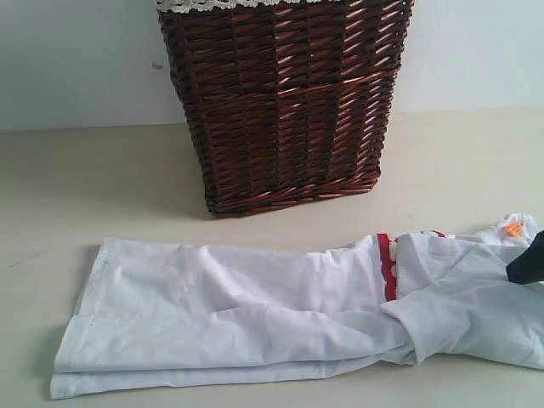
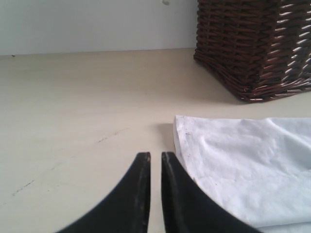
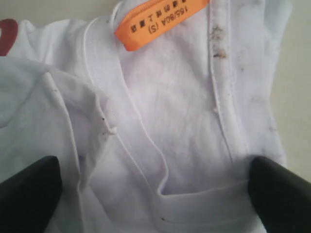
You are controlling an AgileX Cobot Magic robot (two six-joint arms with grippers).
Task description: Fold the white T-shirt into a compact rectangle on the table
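The white T-shirt point(image 1: 255, 314) lies on the table point(image 1: 85, 187) as a long strip folded lengthwise. A sleeve is turned over near the red-edged lettering point(image 1: 387, 263). My right gripper point(image 3: 154, 167) is open, its jaws spread wide just above the collar area of the shirt point(image 3: 175, 97), below the orange size label point(image 3: 155, 22). Nothing is held between them. In the exterior view only one black finger point(image 1: 527, 262) shows at the right edge. My left gripper point(image 2: 155, 155) is nearly shut and empty, low over the table beside the hem end of the shirt point(image 2: 243, 165).
A tall dark brown wicker basket point(image 1: 285, 102) with white lace trim stands behind the shirt against the pale wall. It also shows in the left wrist view as the basket point(image 2: 257, 43). Bare table point(image 2: 73, 107) stretches out beyond the hem end.
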